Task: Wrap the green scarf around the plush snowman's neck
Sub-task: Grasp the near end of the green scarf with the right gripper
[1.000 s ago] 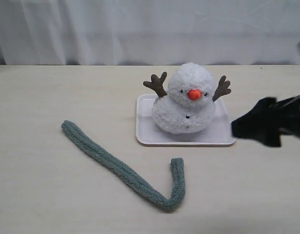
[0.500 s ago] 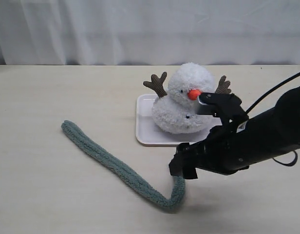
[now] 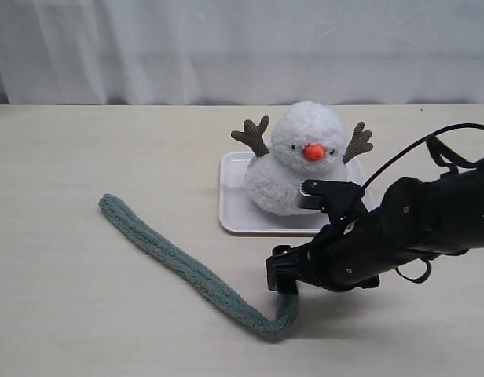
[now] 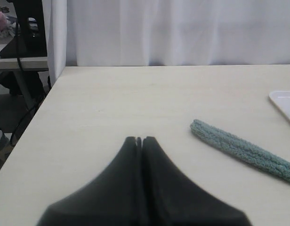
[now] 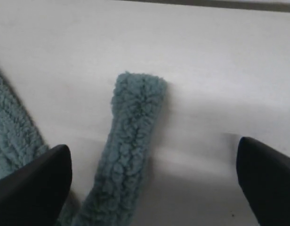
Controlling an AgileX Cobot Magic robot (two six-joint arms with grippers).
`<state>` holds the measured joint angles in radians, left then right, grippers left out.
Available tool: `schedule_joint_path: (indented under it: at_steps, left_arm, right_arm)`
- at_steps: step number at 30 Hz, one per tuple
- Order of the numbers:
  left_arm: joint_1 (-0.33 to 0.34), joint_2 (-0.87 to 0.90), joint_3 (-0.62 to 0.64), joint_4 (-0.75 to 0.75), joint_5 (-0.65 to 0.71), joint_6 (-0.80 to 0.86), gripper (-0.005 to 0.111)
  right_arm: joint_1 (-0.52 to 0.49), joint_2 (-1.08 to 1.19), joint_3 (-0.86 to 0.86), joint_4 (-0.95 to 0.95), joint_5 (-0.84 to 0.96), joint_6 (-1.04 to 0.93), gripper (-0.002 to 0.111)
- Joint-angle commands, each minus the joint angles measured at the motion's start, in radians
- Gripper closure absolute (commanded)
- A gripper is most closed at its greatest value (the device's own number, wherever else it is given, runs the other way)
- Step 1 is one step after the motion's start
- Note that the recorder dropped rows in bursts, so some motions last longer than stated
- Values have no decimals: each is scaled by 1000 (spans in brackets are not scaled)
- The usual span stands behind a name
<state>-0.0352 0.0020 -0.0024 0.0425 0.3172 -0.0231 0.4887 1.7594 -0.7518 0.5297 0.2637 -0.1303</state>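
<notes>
The plush snowman (image 3: 303, 169) sits upright on a white tray (image 3: 236, 214), orange nose facing front. The green scarf (image 3: 179, 265) lies on the table in a long V, its short end turned up under my right gripper (image 3: 282, 274). In the right wrist view that rounded scarf end (image 5: 133, 136) lies between the two wide-apart fingers (image 5: 37, 184), nearer this one, with nothing gripped; the right gripper (image 5: 153, 147) is open. My left gripper (image 4: 139, 140) is shut and empty, above bare table short of the scarf's other end (image 4: 232, 146). It does not show in the exterior view.
A white curtain (image 3: 242, 47) hangs behind the table's far edge. The tray's corner (image 4: 284, 101) shows in the left wrist view. The table's side edge (image 4: 39, 106) drops off to a floor with cables and a stand.
My right arm came in from the right edge, crossed in front of the tray and dropped lower over the scarf's short end. Scarf and snowman have not moved.
</notes>
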Motion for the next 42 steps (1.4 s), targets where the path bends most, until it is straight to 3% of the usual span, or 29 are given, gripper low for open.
schedule_joint_path:
  at_steps: [1,11,19,33,36,42]
  left_arm:
    - [0,-2,2,0,-9,-4,107]
    - [0,-2,2,0,-9,-4,107]
    - [0,-2,2,0,-9,-4,107]
    - [0,-2,2,0,-9,-4,107]
    - [0,-2,2,0,-9,-4,107]
    - [0,-2,2,0,-9,-4,107]
  right_arm:
    - [2,45,-37,4,0,-4,21]
    - [2,136,-69,6,48,-4,22]
    - [2,138,-69,1,179,-29,44]
    - [2,155,-69,8,241,-15,46]
    - [2,162,-69,8,239,-15,56]
    - [2,162,-73,8,239,-15,91]
